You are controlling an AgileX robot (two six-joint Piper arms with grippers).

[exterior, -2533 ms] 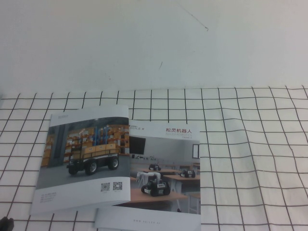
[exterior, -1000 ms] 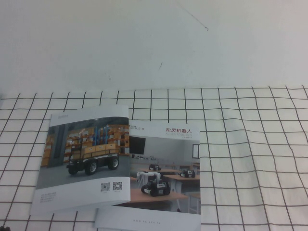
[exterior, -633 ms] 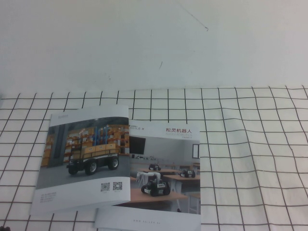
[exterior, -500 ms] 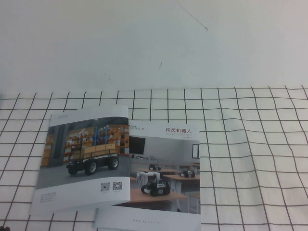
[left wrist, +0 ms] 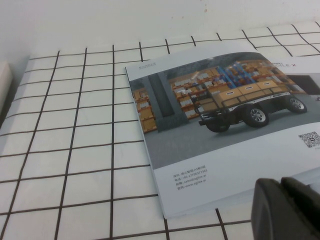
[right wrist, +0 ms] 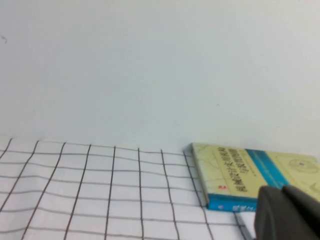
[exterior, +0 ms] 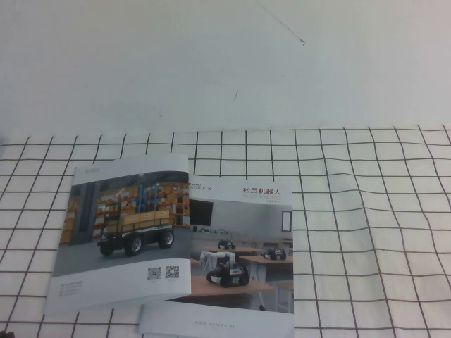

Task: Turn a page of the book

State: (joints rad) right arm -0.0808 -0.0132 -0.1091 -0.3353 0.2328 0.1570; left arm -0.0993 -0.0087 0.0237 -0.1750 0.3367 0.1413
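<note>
The book point(exterior: 120, 232) lies flat on the checked cloth at the left. The page point(exterior: 130, 218) facing up shows a black wheeled robot in a warehouse, with QR codes below; its side with small vehicle photos is hidden. It also shows in the left wrist view point(left wrist: 220, 120). My left gripper point(left wrist: 281, 186) hangs just off the book's near edge, shut and empty, clear of the paper. Only a dark tip of it point(exterior: 7, 333) shows at the high view's bottom left corner. My right gripper point(right wrist: 285, 193) is shut and empty, far to the right, out of the high view.
A second brochure point(exterior: 246, 246) with a classroom photo and a Chinese title lies partly under the book's right edge. A yellow and blue book point(right wrist: 250, 175) lies at the cloth's far right edge, near my right gripper. The white wall point(exterior: 225, 63) stands behind the cloth.
The dark tip of my left gripper has slipped lower at the bottom left corner of the high view. The book and the brochure have not moved.
</note>
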